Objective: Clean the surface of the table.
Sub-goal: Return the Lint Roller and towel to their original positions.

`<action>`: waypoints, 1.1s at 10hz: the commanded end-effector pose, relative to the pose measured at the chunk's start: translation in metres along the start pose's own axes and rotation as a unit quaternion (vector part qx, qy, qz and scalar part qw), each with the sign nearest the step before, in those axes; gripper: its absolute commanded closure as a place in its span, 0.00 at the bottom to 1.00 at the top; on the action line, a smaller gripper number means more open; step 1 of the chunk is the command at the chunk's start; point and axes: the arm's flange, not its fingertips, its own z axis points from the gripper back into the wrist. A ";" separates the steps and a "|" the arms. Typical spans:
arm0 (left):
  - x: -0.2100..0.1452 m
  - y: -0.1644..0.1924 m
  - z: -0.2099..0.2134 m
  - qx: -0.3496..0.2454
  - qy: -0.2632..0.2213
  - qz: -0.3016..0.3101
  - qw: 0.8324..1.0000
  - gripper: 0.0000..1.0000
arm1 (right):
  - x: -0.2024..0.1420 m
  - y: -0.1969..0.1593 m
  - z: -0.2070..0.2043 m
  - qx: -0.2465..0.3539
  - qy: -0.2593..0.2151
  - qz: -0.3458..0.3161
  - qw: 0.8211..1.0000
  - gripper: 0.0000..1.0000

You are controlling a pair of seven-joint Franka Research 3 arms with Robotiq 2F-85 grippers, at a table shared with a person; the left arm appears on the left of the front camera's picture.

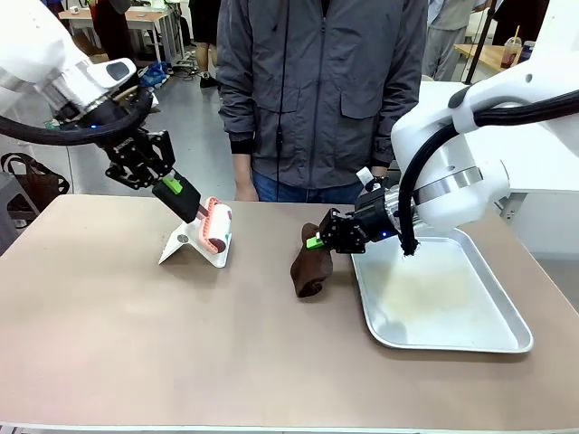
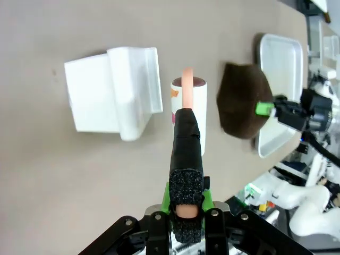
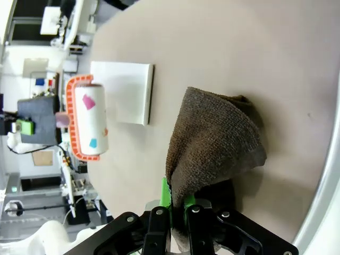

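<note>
The right gripper (image 1: 318,240) is clamped on a brown cloth (image 1: 310,264) hanging onto the table (image 1: 181,344) – bare top lies at its 7 o'clock. The left gripper (image 1: 174,190), farther off, is clamped on a lint roller (image 1: 217,226) handle.

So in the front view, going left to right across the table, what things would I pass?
Left pincer shut on a lint roller's handle → white roller stand → lint roller → brown cloth pinched by the right pincer → shiny metal tray, all over the tan table.

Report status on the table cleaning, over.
Left hand shut on lint roller, above its white stand. Right hand shut on brown cloth, which touches table. Metal tray alongside.
</note>
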 end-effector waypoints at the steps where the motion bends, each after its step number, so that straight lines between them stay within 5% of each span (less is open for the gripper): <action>1: 0.024 -0.008 -0.001 0.031 -0.006 0.018 0.999 0.78 | -0.007 0.009 -0.003 -0.002 -0.014 -0.019 1.000 0.90; 5: 0.044 -0.002 -0.019 0.039 0.060 0.010 0.997 0.78 | -0.021 0.015 -0.018 -0.061 -0.003 -0.005 0.998 0.90; 11: 0.045 0.008 -0.031 0.040 0.031 0.000 0.999 0.78 | -0.018 0.002 -0.033 -0.048 0.040 -0.021 0.998 0.90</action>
